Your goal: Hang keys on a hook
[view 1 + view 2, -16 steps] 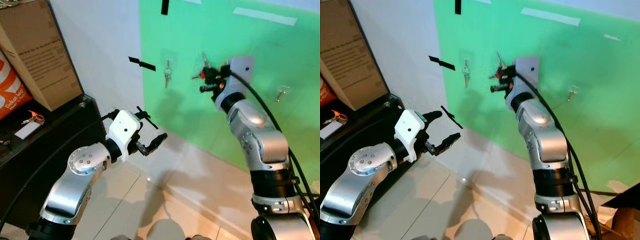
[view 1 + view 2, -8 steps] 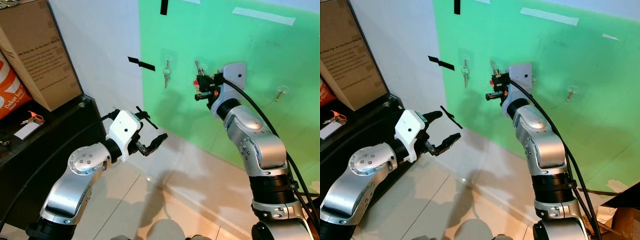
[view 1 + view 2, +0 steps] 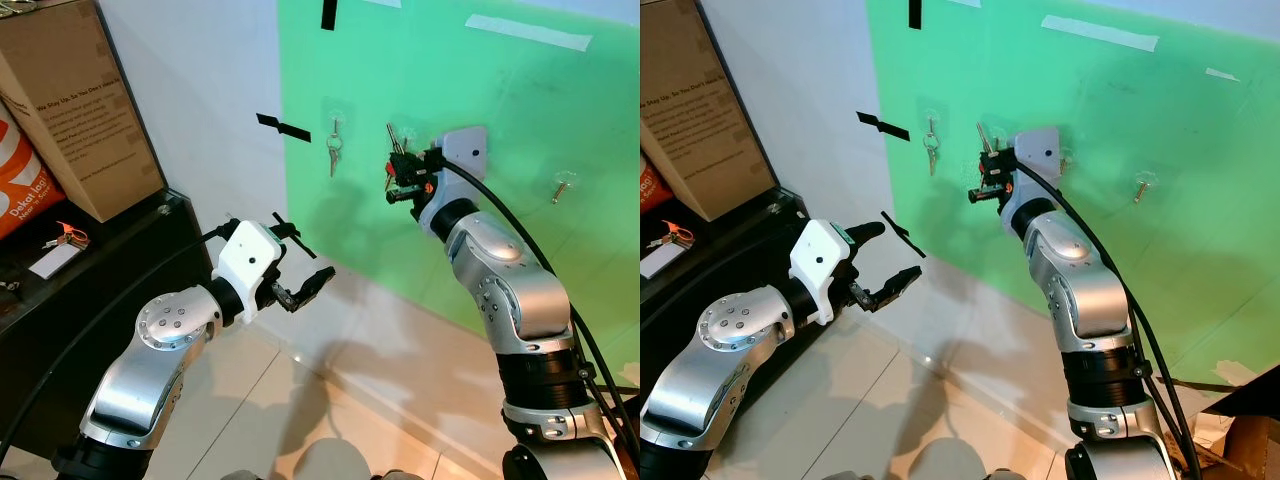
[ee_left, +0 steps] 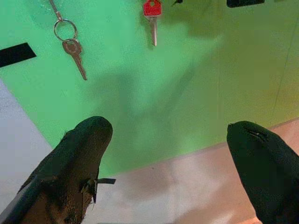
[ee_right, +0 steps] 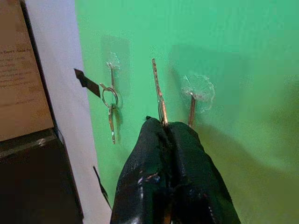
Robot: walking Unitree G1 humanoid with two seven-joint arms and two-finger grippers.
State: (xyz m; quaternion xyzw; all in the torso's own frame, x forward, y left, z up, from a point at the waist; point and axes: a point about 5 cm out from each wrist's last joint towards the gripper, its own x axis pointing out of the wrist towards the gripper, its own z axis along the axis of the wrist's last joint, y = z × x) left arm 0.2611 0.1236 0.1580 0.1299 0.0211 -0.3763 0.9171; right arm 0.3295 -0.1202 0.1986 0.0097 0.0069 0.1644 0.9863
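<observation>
The right gripper [image 5: 163,128], jaws pinching the key ring [image 5: 159,93], has advanced leftward; the clear hook [image 5: 192,105] now sits just beside its fingertips. Left gripper [image 3: 300,285] idles, jaws spread.

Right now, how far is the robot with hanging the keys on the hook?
One silver key on a ring already hangs on the left clear wall hook. The right gripper is shut on a thin metal key ring with a red-headed key, held just beside the middle clear hook. Slipping the ring over that hook and releasing remain. The left gripper waits open, lower down.
</observation>
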